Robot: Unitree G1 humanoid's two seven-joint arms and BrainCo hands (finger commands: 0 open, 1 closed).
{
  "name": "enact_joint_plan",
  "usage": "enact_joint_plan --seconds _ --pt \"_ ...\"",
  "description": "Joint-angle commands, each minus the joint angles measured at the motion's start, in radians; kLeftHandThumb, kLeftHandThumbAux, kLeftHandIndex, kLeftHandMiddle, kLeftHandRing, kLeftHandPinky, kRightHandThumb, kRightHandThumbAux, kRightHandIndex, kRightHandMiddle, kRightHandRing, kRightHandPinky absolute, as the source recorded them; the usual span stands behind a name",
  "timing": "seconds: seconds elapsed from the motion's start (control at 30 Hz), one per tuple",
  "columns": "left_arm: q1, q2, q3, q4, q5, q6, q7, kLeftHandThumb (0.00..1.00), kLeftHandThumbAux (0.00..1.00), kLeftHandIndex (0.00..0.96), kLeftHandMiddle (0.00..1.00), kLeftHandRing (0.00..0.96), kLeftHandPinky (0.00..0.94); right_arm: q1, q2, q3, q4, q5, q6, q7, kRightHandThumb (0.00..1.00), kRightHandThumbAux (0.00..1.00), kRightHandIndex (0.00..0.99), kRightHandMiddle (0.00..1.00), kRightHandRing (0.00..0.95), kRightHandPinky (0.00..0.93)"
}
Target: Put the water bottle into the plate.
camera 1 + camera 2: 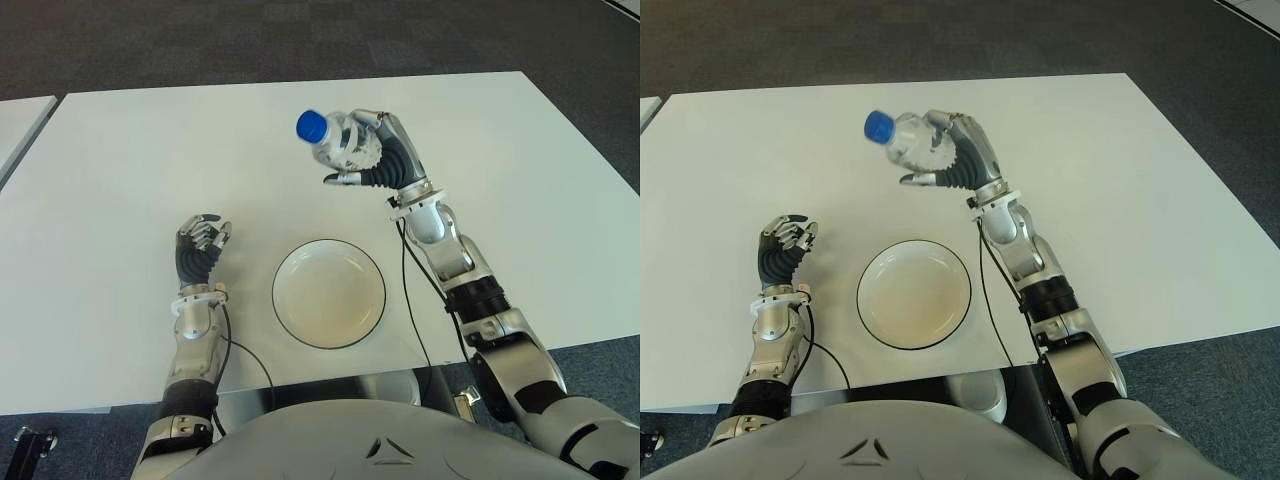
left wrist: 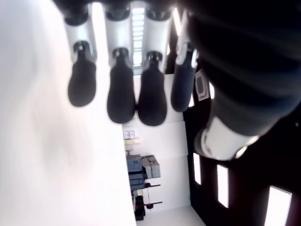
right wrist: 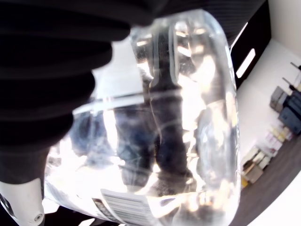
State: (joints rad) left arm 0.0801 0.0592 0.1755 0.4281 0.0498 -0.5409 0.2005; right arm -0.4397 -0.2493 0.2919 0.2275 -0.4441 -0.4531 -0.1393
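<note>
My right hand (image 1: 362, 150) is shut on a clear water bottle (image 1: 330, 133) with a blue cap (image 1: 311, 125). It holds the bottle in the air, tilted with the cap toward the left, over the white table (image 1: 120, 170) beyond the plate. The right wrist view is filled by the clear bottle (image 3: 178, 122) against my palm. A white plate (image 1: 329, 293) with a dark rim lies near the table's front edge, with nothing in it. My left hand (image 1: 200, 243) shows to the left of the plate, fingers (image 2: 122, 94) curled and holding nothing.
The table's front edge (image 1: 330, 375) runs just below the plate. A second white tabletop (image 1: 18, 125) shows at the far left. Dark carpet (image 1: 300, 40) lies beyond the table.
</note>
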Motion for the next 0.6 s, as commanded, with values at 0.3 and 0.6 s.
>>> enact_joint_plan --seconds 0.3,0.6 --pt "0.004 0.016 0.002 0.014 0.003 0.008 -0.011 0.706 0.716 0.437 0.724 0.706 0.68 0.043 -0.116 0.05 -0.122 0.109 -0.07 0.361 0.74 0.712 0.441 0.896 0.897 0.888" --pt "0.009 -0.003 0.01 -0.005 -0.007 0.04 0.004 0.707 0.715 0.437 0.716 0.693 0.657 0.104 -0.181 0.092 -0.239 0.117 0.079 0.599 0.739 0.711 0.441 0.875 0.876 0.869"
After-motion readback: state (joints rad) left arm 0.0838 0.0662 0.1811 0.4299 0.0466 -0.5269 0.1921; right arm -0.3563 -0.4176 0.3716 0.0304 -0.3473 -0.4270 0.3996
